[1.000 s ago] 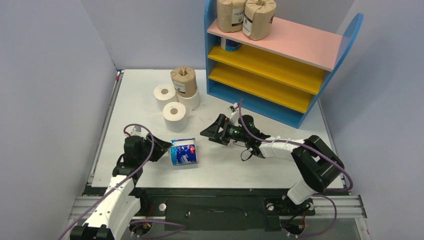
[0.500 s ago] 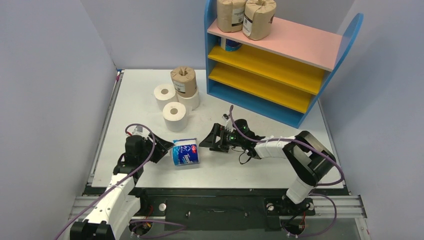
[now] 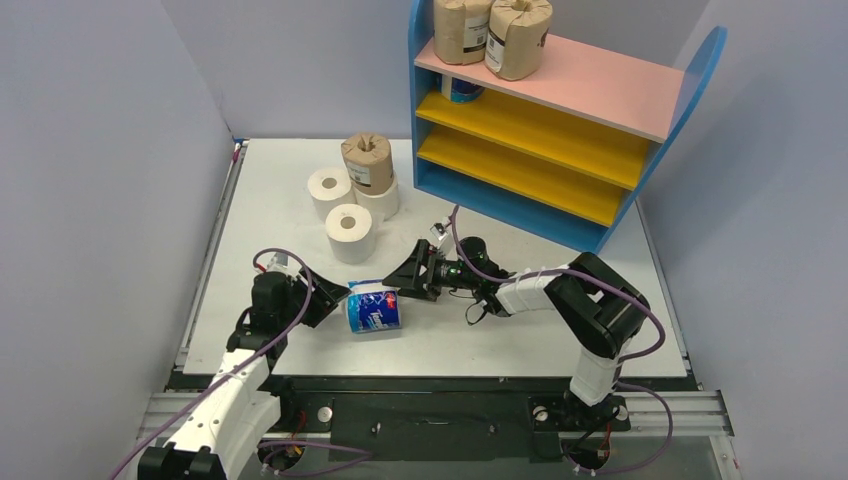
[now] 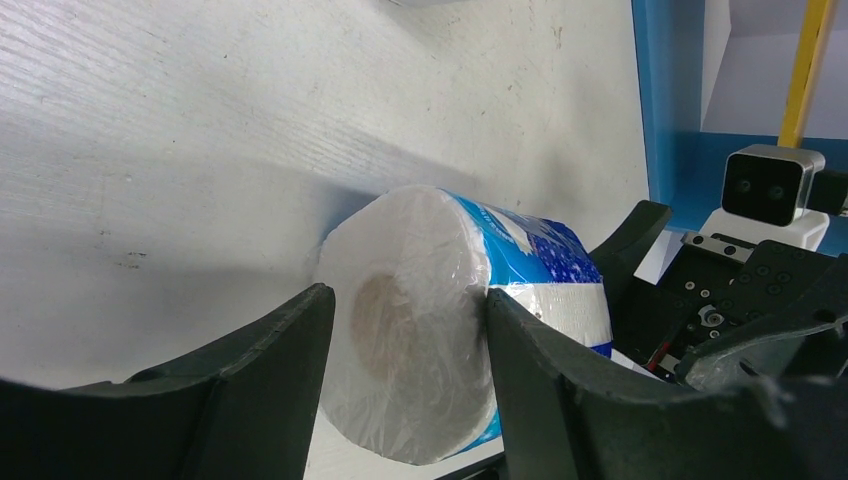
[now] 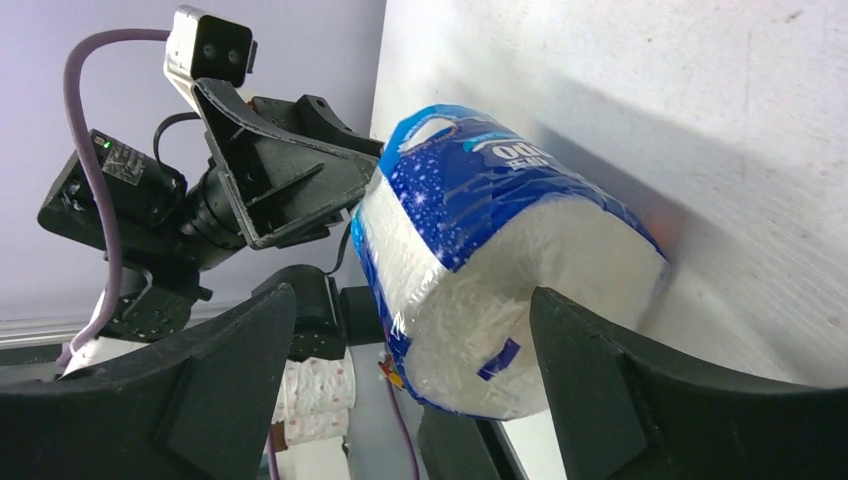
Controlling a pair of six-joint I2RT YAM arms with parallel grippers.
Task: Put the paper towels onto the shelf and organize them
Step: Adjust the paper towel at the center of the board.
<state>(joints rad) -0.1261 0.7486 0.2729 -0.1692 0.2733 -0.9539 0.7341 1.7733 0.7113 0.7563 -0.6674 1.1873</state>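
A blue-and-white wrapped paper towel roll (image 3: 373, 308) lies on its side on the table near the front. My left gripper (image 3: 335, 298) is part open at its left end; in the left wrist view the roll (image 4: 450, 330) sits between the fingers of that gripper (image 4: 408, 295). My right gripper (image 3: 402, 281) is open, its jaws flanking the roll's right end (image 5: 500, 290) without closing. The shelf (image 3: 425, 100) stands at the back right, with two brown rolls (image 3: 462, 28) (image 3: 518, 35) on its pink top board and a blue-and-white roll (image 3: 460, 90) on the upper yellow board.
On the table behind the blue-and-white roll stand two white rolls (image 3: 329, 192) (image 3: 350, 232), and a brown roll (image 3: 367, 163) stacked on another white roll (image 3: 385, 203). Grey walls close in on the left and right. The shelf's blue side panel (image 4: 665, 100) shows in the left wrist view.
My right gripper has moved left across the table until its open jaws flank the blue-and-white roll. My left gripper and the roll have shifted slightly to the right.
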